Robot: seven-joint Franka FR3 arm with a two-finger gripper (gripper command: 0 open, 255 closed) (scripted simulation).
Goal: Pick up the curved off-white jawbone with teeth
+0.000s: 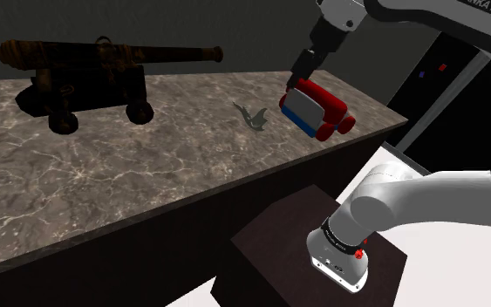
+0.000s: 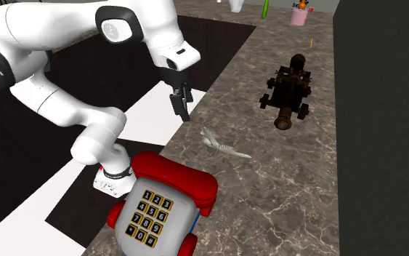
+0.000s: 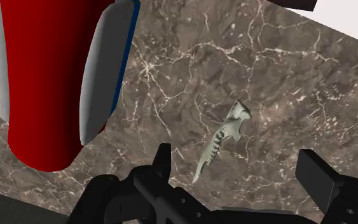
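Hand point(image 3: 238, 168): the two black fingers point(image 3: 161, 162) are spread wide and grip nothing. It hangs above the bench point(image 2: 282, 196), off the surface and pointing down at it.

Jawbone point(image 3: 225, 137): pale, curved, with a row of teeth along one edge. It lies flat on the brown veined bench, under and just ahead of the fingertips. In the wrist view it falls within the gap between the two fingers, closer to one than the other. Neither finger touches it.

Second exterior view: the hand point(image 2: 182, 110) is over the strip of bench next to the floor. The jawbone point(image 2: 223, 147) lies further in from that edge, near the hand but lower than it.

Toy telephone point(image 2: 159, 204): red body, black number keys with yellow edges, pale face with blue trim. It stands on the bench just beside the hand. In the shoulder view the hand point(image 1: 301, 73) sits directly above the telephone point(image 1: 317, 109), and the jawbone point(image 1: 254, 116) is just off to the side.

Model cannon point(image 1: 86, 78): dark, on a wheeled carriage. It stands on the bench beyond the jawbone, well apart from the hand.

Stand point(image 1: 278, 235): a dark box beside the bench that carries the arm's base.
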